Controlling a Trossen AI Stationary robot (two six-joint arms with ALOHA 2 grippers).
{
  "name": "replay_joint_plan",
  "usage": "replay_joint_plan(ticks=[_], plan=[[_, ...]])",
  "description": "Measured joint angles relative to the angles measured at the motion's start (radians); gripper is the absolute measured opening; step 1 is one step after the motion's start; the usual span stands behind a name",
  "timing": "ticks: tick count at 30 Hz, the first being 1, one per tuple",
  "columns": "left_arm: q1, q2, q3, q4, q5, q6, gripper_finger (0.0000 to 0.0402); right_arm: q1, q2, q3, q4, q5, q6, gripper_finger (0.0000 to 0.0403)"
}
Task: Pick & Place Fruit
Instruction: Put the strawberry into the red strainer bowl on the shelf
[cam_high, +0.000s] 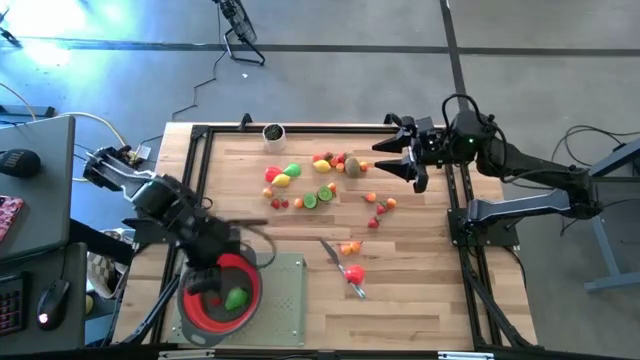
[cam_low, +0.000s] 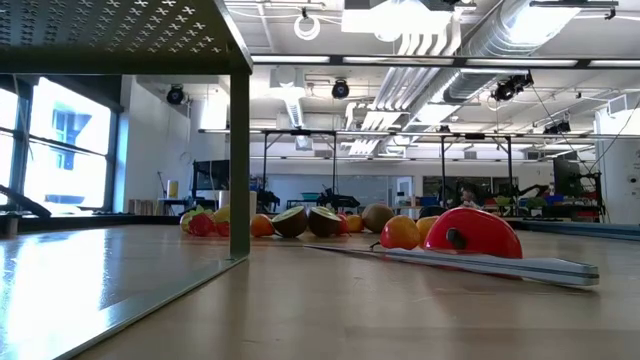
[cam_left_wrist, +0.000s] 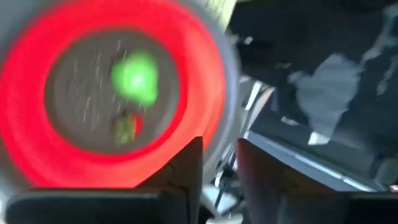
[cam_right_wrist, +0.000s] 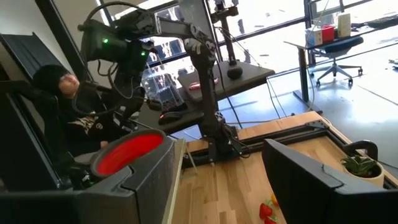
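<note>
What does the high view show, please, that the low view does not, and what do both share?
Only the high view shows both arms, the left gripper above a green fruit in the red strainer, and the right gripper at the far edge. Only the low view shows the room behind. Both show the scattered fruit, the knife and the red fruit beside it.

strainers: 1 red strainer (cam_high: 222, 297) | fruit inside it: 2, green fruit (cam_high: 236, 297) and a smaller red-green one (cam_left_wrist: 127, 127) | knives: 1 knife (cam_high: 333, 254) | potted plants: 1 plant (cam_high: 273, 132) | arms: 2

table (cam_high: 420, 290) – pale wood, smooth | fruit (cam_low: 470, 235) – glossy plastic | knife (cam_low: 470, 263) – metal
</note>
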Motion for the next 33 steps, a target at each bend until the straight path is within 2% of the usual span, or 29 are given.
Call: replay_joint_plan(ticks=[11,16,24,27,33], plan=[[0.215,-0.009,0.0,0.247,0.0,0.356,0.0005,0.0,-0.003,0.0,-0.002,-0.04,0.0,0.0235],[0.301,-0.009,0.0,0.394,-0.074,0.56,0.0003,0.0,-0.003,0.0,-0.016,-0.049,0.0,0.0235],[0.366,-0.009,0.0,0.57,-0.342,0.816,0.0003,0.0,-0.003,0.0,-0.069,-0.044,0.0,0.0235],[0.373,-0.009,0.0,0.583,-0.365,0.876,0.0003,0.0,-0.003,0.0,-0.096,-0.044,0.001,0.0235],[0.37,-0.008,0.0,0.583,-0.37,0.895,0.0003,0.009,-0.003,0.0,-0.172,-0.044,-0.002,0.0234]])
